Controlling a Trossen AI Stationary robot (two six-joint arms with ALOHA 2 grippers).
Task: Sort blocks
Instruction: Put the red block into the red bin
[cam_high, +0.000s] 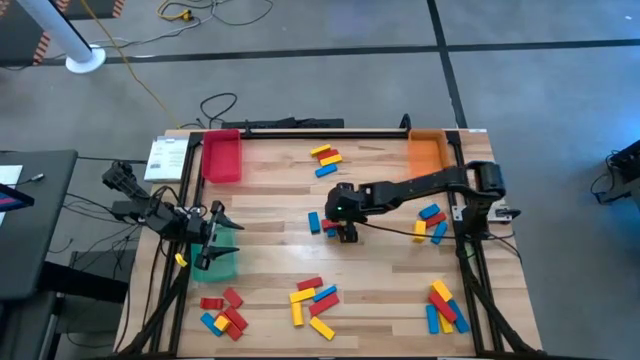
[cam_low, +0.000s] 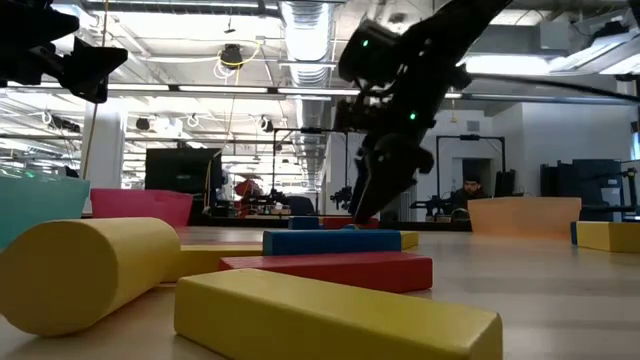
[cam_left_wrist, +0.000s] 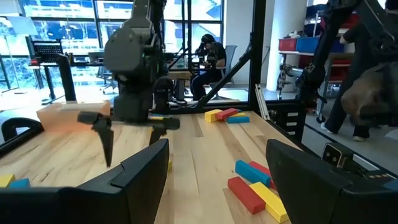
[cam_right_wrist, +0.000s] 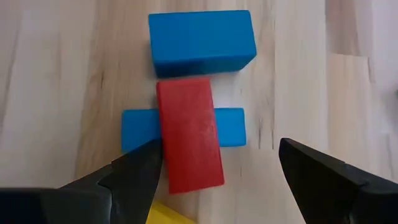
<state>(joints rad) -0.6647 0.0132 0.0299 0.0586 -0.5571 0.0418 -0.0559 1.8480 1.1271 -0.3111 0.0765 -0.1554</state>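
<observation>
A pale wooden table (cam_high: 270, 190) stands on a grey floor. By its left edge the left gripper (cam_high: 215, 232) hovers spread over a green tray (cam_high: 218, 262). Blocks (cam_high: 313, 303) lie in scattered clusters toward the edges. At mid-table the right gripper (cam_right_wrist: 214, 165) hangs spread over a red block (cam_right_wrist: 188, 134) lying crosswise on a blue one (cam_right_wrist: 231, 126).

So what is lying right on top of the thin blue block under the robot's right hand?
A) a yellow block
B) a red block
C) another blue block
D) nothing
B: in the right wrist view a red block lies crosswise over the thin blue block, with the open right hand just above it.
</observation>
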